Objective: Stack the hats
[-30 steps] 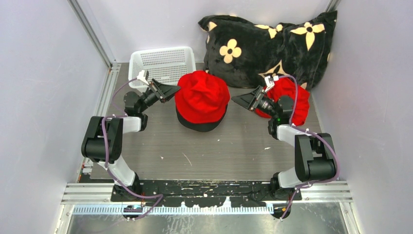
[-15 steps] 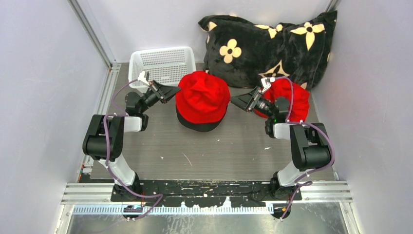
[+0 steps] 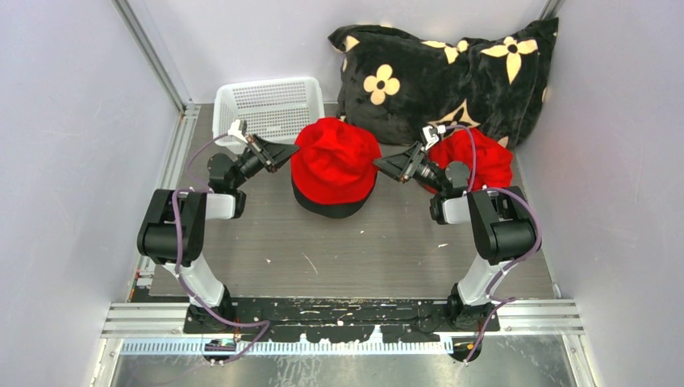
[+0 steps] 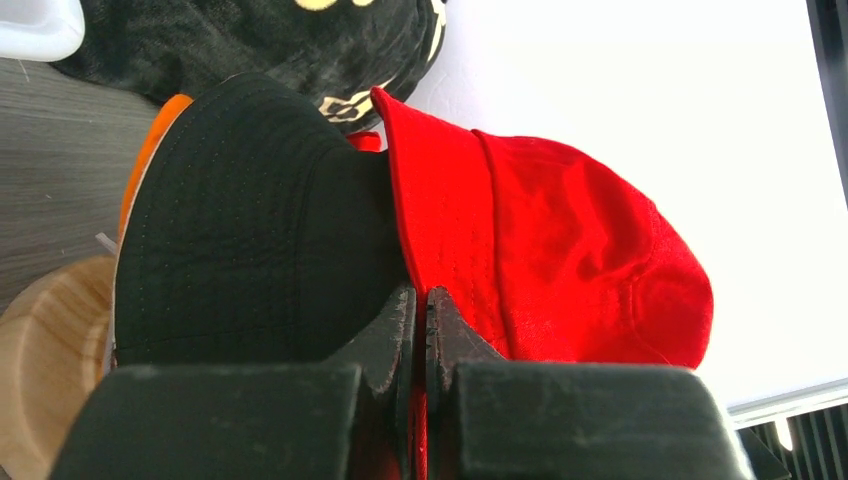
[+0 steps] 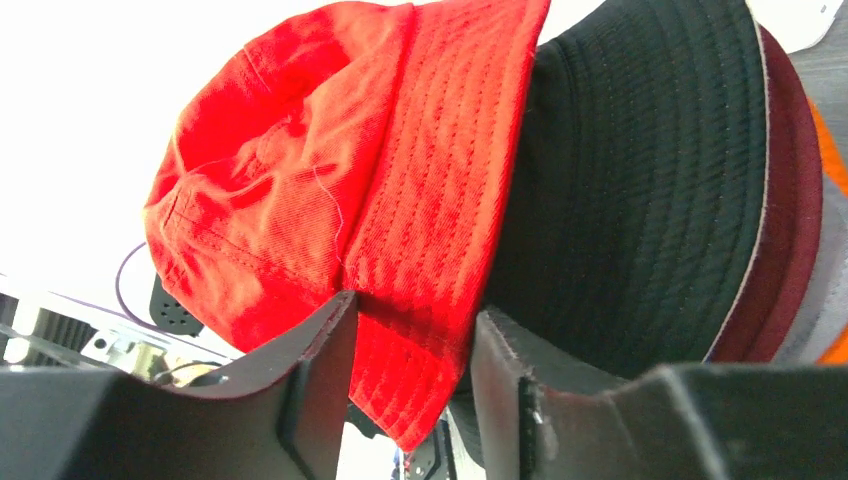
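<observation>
The hats stand in one stack mid-table, the bright red hat (image 3: 335,157) on top of the black hat (image 3: 331,207). My left gripper (image 3: 290,151) is shut on the red hat's left brim (image 4: 440,240), beside the black hat (image 4: 250,230). My right gripper (image 3: 379,166) is open, its jaws on either side of the red hat's right brim (image 5: 430,250) without pinching it. Under the black hat (image 5: 640,180) the right wrist view shows the dark red (image 5: 790,200), grey (image 5: 812,330) and orange (image 5: 832,140) brims. The blue hat is hidden.
A white basket (image 3: 270,105) stands behind my left gripper. A black cushion with cream flowers (image 3: 452,68) leans at the back right. Another red fabric bundle (image 3: 484,157) lies behind my right arm. A wooden stand (image 4: 45,350) shows under the stack.
My right arm has swung left, bringing its open gripper from beside the red bundle up to the red hat's right brim. The left gripper has closed on the left brim.
</observation>
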`<state>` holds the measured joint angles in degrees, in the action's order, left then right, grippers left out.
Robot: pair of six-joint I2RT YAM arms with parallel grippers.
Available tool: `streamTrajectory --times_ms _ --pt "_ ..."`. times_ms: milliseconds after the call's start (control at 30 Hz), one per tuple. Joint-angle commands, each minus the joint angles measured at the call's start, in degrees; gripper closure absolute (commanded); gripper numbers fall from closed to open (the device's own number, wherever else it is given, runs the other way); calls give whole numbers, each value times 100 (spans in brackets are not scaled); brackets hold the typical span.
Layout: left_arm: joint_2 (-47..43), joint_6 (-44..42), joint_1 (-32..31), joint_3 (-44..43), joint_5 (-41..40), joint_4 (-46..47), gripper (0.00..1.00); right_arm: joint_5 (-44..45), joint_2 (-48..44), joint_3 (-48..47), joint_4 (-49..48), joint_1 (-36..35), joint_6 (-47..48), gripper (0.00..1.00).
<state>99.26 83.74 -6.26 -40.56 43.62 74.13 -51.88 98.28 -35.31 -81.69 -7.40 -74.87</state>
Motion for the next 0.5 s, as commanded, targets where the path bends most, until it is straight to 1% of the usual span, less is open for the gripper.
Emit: streamTrajectory --times_ms 0,100,267,467 --pt "124 -34 -16 97 -127 486 100 113 315 -168 -1440 -13 -645 58" --pt "247 70 -2 145 -170 725 100 144 450 -120 -1530 -14 -697 77" --pt "336 22 5 212 -223 779 100 186 448 -29 -1521 16 -616 98" --pt "512 -69 113 331 -244 776 100 260 785 43 -1453 162 -597 99"
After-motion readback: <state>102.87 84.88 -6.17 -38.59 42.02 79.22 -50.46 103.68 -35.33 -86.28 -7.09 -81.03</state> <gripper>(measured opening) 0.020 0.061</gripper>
